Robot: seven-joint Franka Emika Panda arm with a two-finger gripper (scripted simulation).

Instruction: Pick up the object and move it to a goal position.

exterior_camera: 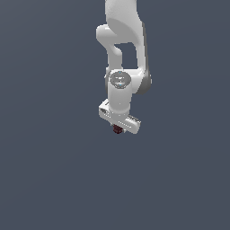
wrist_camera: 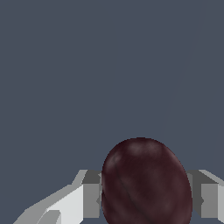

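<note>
Robot hand [exterior_camera: 118, 129] grips small maroon lump [wrist_camera: 146, 181] btwn both fingers [wrist_camera: 90, 200]; rounded, smooth-looking sides could let it slip out mid-carry.

No writing, label, brand mark, number or sign can be read in either view — none at all. The white arm [exterior_camera: 120, 54] has plain, unmarked surfaces, and the dark red lump [wrist_camera: 146, 183] shows only a mottled skin with faint creases — no print. The grey background is bare of any lettering.
</note>
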